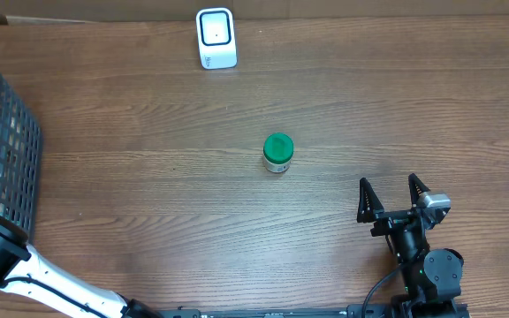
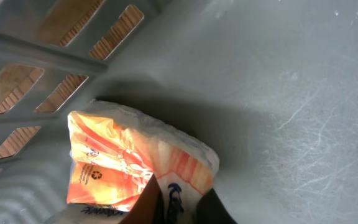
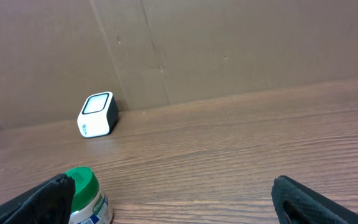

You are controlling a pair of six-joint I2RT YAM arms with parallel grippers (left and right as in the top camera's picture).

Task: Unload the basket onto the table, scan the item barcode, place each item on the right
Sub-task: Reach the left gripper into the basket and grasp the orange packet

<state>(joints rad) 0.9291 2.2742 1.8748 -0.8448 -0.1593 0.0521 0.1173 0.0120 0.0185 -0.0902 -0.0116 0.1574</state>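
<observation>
Nearest the base, the right gripper (image 1: 388, 182) is seen at the right front of the table (image 1: 148, 194), its jaws spread wide with nothing between them. The left gripper (image 2: 176, 208) is clamped on the edge of an orange-and-white packet (image 2: 123, 162) inside the grey basket (image 1: 7, 141) at the table's left. Farther out, a green-lidded jar (image 1: 278, 152) is stood upright mid-table, and the white scanner (image 1: 216, 38) is set at the far edge.

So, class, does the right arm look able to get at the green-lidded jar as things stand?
Probably yes: the open right gripper faces the green-lidded jar across bare wooden table, nothing between.
</observation>
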